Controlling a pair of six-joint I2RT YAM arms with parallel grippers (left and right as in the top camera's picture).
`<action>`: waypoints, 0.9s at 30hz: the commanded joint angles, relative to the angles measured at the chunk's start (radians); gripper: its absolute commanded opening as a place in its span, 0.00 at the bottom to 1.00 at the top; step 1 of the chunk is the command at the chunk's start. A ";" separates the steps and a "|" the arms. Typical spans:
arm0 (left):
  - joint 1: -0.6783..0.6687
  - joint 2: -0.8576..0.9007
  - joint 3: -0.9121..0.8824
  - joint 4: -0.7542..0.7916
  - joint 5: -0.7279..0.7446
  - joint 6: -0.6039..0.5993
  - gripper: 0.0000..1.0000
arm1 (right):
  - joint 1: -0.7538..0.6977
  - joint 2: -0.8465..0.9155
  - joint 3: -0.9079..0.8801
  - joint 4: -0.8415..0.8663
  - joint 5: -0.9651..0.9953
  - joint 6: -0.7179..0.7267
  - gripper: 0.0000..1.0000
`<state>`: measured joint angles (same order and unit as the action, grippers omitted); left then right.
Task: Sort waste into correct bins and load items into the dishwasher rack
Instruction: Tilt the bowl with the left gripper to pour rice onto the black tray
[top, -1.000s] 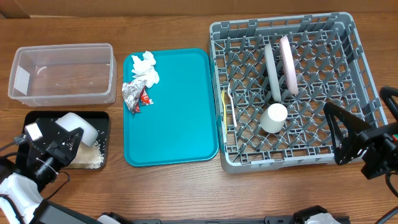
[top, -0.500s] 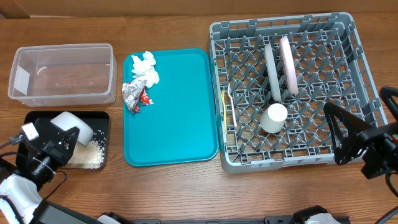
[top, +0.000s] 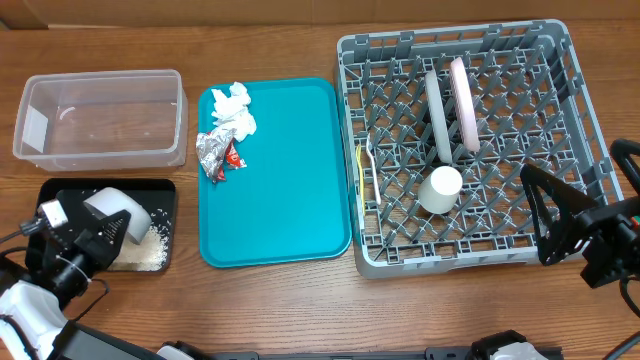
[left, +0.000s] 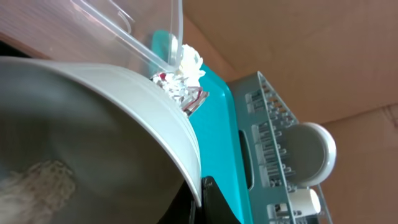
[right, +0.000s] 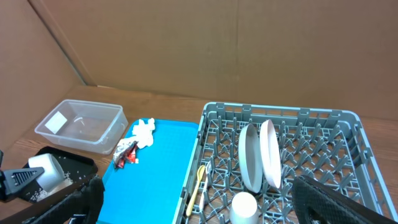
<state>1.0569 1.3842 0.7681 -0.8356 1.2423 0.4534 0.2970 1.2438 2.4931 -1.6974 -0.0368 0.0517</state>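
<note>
**Grey bowl tipped over the black tray, shifted a little since the earlier frames**

Grey and small, the bowl (top: 118, 212) hung at the lower left of the overhead frame, above the black tray (top: 168, 192). The left hand (top: 98, 230) was clenched on its rim. In the left wrist view the bowl filled the left half of the frame, and a smear of rice clung to its inner wall. The dark fingers (left: 204, 200) pinched the rim at the bottom edge of that frame.

A second earlier the bowl had sat slightly higher and further right over the tray. Half a second earlier it had moved left, and now it lay a touch lower in the frame, with the hand drawn toward the lower left corner. The rice grains (top: 145, 252) lay heaped in the tray's lower right part, and the heap looked much the same as before.

Nothing else had moved. The clear tub (top: 100, 120) stood above the black tray at upper left. On the teal tray (top: 290, 190), the tissue (top: 232, 108) lay in the upper left corner. The foil wrapper (top: 210, 152) and the red packet (top: 234, 158) lay touching just below it.

The dishwasher rack (top: 585, 110) filled the right of the frame. In it the pale grey plate (top: 437, 115) and the white plate (top: 464, 100) stood on edge side by side. The white cup (top: 441, 188) sat below them, and the yellow utensil (top: 362, 165) lay along the rack's left wall.

The right hand (top: 540, 215) rested where it had been, at the lower right of the bench (top: 300, 310). Its fingers were spread wide and held nothing.
</note>
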 joint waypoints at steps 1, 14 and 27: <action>0.010 -0.003 -0.001 0.027 0.045 0.027 0.04 | 0.002 0.001 0.000 0.004 0.010 0.005 1.00; 0.010 -0.002 -0.001 -0.125 0.171 0.184 0.04 | 0.002 0.001 0.000 0.004 0.010 0.005 1.00; 0.043 0.017 -0.012 -0.117 0.116 0.217 0.04 | 0.002 0.001 0.000 0.004 0.010 0.005 1.00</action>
<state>1.0809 1.3933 0.7589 -0.9520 1.3384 0.6781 0.2970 1.2438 2.4931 -1.6974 -0.0368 0.0521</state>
